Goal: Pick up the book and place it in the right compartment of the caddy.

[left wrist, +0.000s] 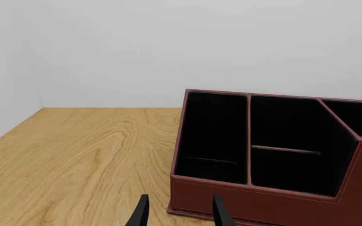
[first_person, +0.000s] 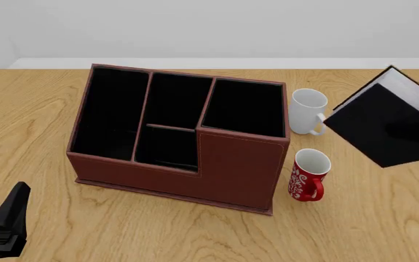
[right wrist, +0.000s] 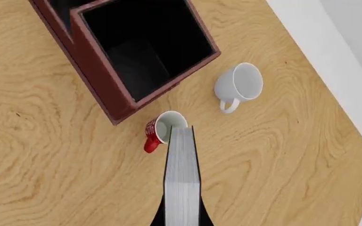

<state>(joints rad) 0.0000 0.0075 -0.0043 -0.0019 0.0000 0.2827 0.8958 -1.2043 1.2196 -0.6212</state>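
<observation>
The reddish-brown caddy [first_person: 235, 164] stands left of the table's centre, and its wide black-lined right compartment [first_person: 244, 106] holds nothing. The black book [first_person: 373, 123], with white page edges, hangs tilted in the air to the right of the caddy, above the two mugs. My right gripper [first_person: 417, 134] is shut on it. In the right wrist view the page edges of the book [right wrist: 182, 179] run between the fingers, with the right compartment [right wrist: 140, 44] ahead and below. My left gripper [left wrist: 181, 216] is open with nothing in it, low by the caddy's [left wrist: 275, 197] left front corner.
A white mug [first_person: 307, 109] stands just right of the caddy's right wall. A red patterned mug [first_person: 310, 174] stands nearer, by the caddy's front right corner. The left arm [first_person: 6, 221] rests at the near left of the wooden table [first_person: 42, 109].
</observation>
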